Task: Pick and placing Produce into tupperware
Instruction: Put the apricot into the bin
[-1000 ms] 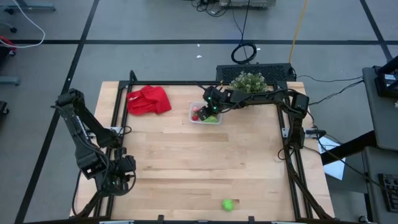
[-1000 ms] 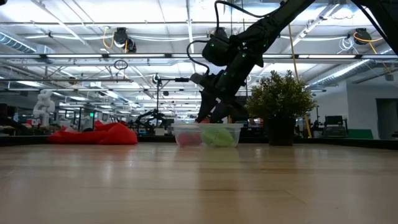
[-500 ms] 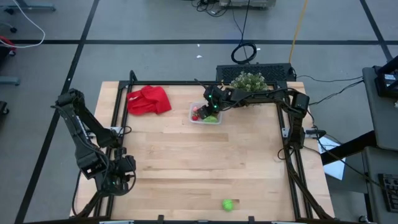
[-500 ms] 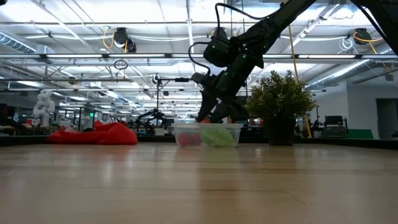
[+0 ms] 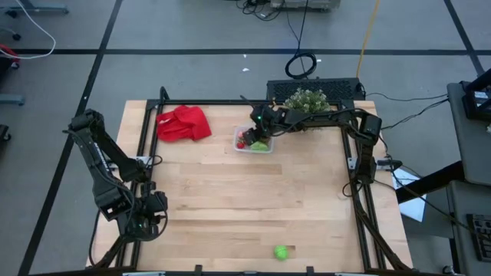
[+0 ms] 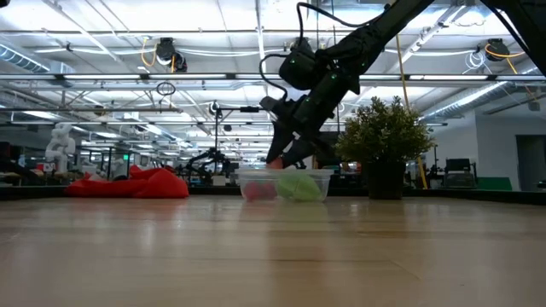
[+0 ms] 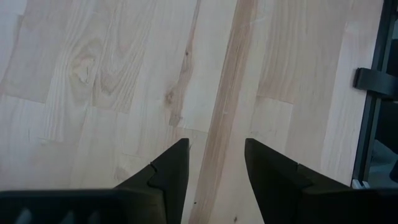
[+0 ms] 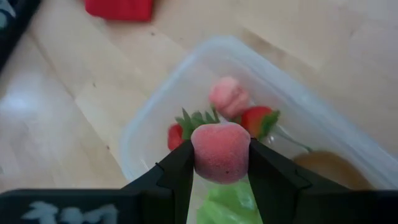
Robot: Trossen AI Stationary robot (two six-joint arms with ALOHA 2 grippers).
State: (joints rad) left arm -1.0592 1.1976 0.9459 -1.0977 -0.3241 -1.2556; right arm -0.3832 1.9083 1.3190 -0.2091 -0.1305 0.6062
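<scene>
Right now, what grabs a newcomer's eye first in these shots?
The right claw, shut on a pink toy peach, hangs over the small clear plastic tupperware at the table's far edge. A bright green toy piece lies alone near the front edge. The left claw hangs empty at the front left.

The tupperware (image 5: 253, 141) sits toward the table's (image 5: 245, 207) far edge, near the middle. In it lie two strawberries (image 8: 257, 121), a pink piece (image 8: 229, 97), a leafy piece (image 8: 230, 202) and an oval (image 8: 326, 167). The right gripper (image 8: 220, 163) hangs just above it, gripping a pink toy peach (image 8: 220, 152). Left of the tupperware lies a cloth (image 5: 183, 123); behind it and to the right stands a plant (image 5: 307, 101). One round piece (image 5: 281, 251) lies alone near the front edge, well apart. The left gripper (image 5: 150, 217) waits over the front left corner.
</scene>
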